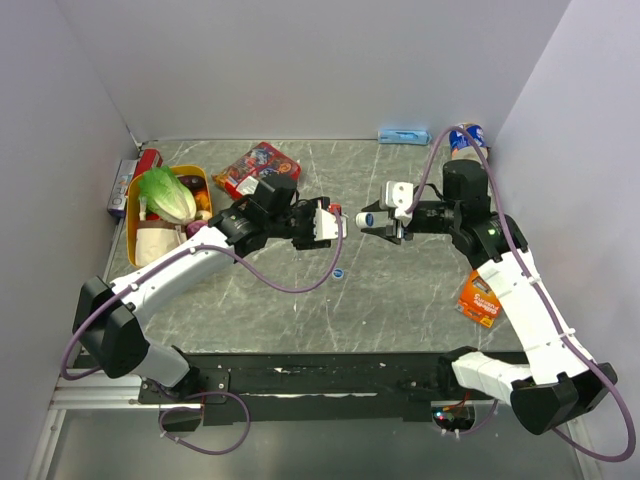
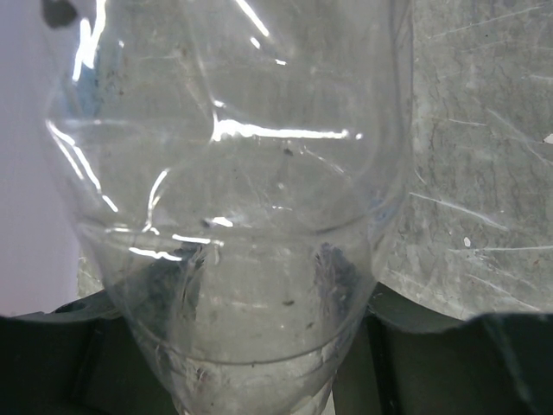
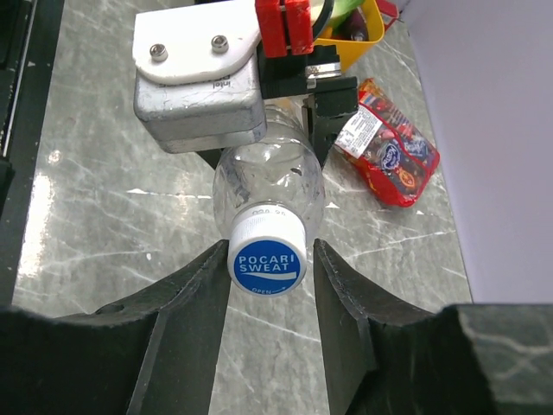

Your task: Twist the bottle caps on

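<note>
A grey marbled table [image 1: 400, 300] sits inside pale walls on the left, rear and right. Over its middle, a small transparent colourless plastic bottle [image 3: 270, 186] hangs clear of the surface. The left gripper [image 1: 338, 224] is clamped around the bottle's body, and that body fills the left wrist view.

A round white plastic cap [image 3: 267, 266], its blue top printed in white, sits on the bottle's neck. It lies squarely between the dark fingers [image 3: 186, 311] of the right gripper [image 1: 375, 222]. The fingers flank it very closely, but whether they are pinching it cannot be told.

The bottle's long axis is tilted, with the capped end higher, and runs across the table from left to right. The capped neck points toward the right arm.

A second small blue-topped cap [image 1: 338, 272] lies flat on the table just nearer the bases than the two grippers. Bare stone surrounds it.

A yellow tub [image 1: 195, 178] of vegetables stands at the left wall, and a red snack packet [image 1: 258, 168] lies behind the left gripper. An orange packet [image 1: 480, 298] lies by the right arm. All three are well apart from the bottle.
</note>
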`<action>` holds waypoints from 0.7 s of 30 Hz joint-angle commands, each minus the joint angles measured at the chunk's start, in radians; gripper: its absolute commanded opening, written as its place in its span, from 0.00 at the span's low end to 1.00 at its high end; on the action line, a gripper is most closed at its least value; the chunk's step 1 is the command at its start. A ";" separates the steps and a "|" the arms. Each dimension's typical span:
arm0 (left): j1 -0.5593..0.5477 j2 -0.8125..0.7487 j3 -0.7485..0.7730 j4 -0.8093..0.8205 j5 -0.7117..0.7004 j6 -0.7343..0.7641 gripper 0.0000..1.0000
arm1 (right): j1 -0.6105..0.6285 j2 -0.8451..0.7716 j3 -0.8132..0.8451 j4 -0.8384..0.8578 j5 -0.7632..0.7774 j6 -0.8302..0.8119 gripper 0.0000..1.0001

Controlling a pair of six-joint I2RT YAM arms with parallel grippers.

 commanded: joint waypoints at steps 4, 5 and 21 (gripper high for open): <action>-0.006 0.003 0.039 0.027 0.034 -0.022 0.01 | 0.007 -0.018 0.002 0.061 0.005 0.055 0.42; -0.004 0.003 0.038 0.028 0.033 -0.022 0.01 | 0.007 -0.017 0.003 0.064 0.005 0.060 0.41; -0.038 -0.022 -0.066 0.206 -0.043 -0.156 0.01 | 0.003 -0.003 -0.011 0.284 0.008 0.625 0.01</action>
